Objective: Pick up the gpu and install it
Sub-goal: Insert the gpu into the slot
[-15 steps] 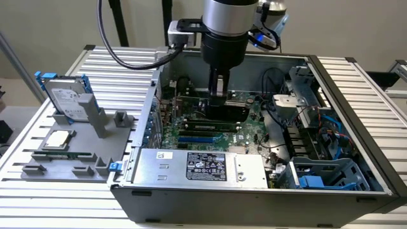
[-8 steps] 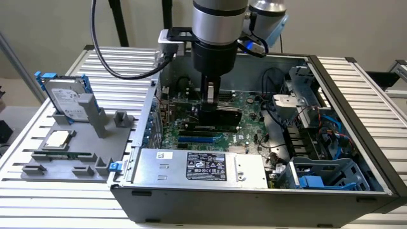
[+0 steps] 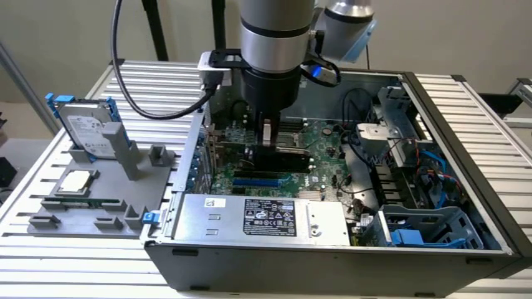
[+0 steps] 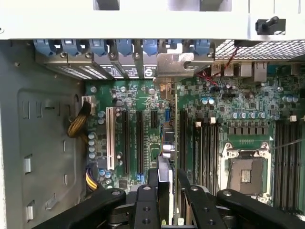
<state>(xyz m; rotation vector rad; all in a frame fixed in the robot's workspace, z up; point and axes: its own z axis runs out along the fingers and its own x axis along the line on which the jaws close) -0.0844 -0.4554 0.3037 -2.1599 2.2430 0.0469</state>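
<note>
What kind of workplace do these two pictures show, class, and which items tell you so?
Probably a robotics lab bench for computer assembly: an open grey metal computer case with its green motherboard exposed, a grey parts fixture holding a silver hard drive with blue rails, all on a ribbed aluminium table.

gpu (image 4: 172, 143) seen edge-on, lower end hidden by jaws, faces unreadable

Plain beige wall (image 3: 50, 31), slatted metal table (image 3: 66, 249)

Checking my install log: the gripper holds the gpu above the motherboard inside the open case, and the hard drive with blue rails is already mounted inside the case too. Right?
Not the hard drive: in the exterior view it stands in the grey holder outside the case, on that view's left. The gripper does hold the gpu above the motherboard.
</note>
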